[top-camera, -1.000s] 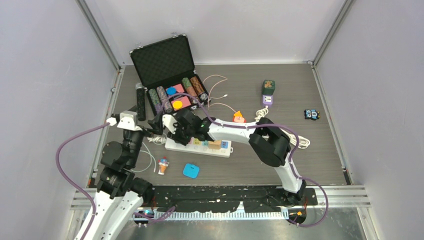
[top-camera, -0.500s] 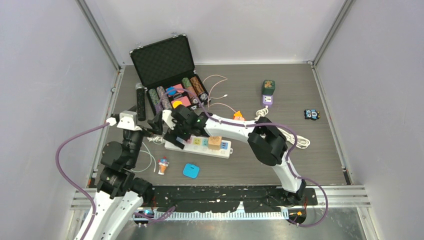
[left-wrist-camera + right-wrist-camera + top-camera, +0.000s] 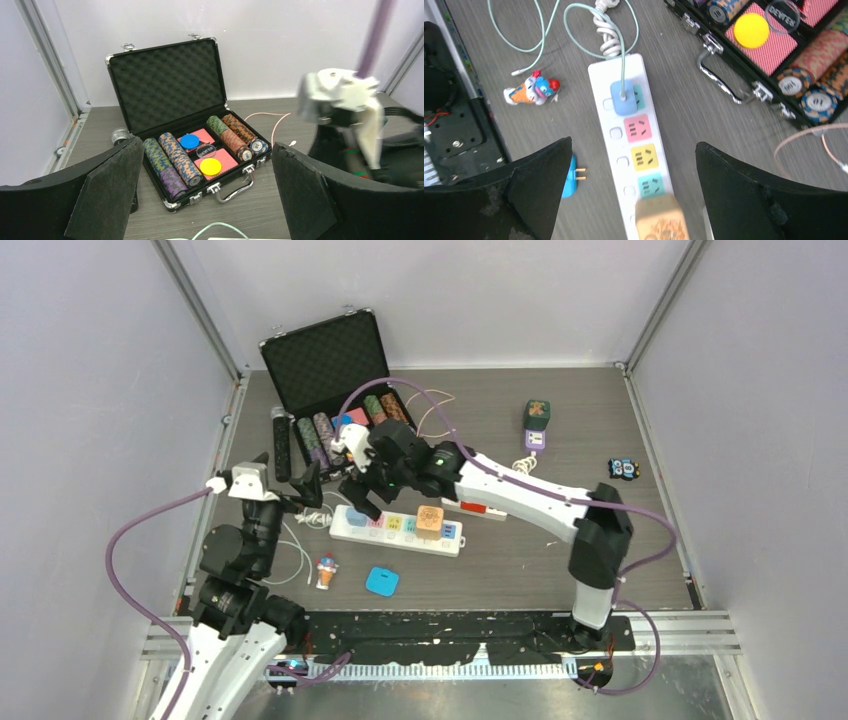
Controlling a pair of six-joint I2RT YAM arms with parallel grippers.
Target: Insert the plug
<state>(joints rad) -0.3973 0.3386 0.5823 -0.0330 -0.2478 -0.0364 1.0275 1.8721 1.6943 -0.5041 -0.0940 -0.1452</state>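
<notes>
My left gripper [image 3: 207,150] gapes wide and empty, facing the open chip case [image 3: 165,85]. Just to its right, my right gripper [image 3: 634,142] hangs above the power strip [image 3: 600,75], fingers spread wide, holding nothing. The blue plug [image 3: 622,95] sits in the strip's end socket, its pale cord curling away.

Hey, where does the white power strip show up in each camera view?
Top external: the power strip lies left of centre, in front of the case.
Left wrist: not clearly in it; at most a white sliver at the bottom edge.
Right wrist: down the centre, from the upper middle to the bottom edge.
Shared landmark: the open poker chip case, seen in all three views.
</notes>
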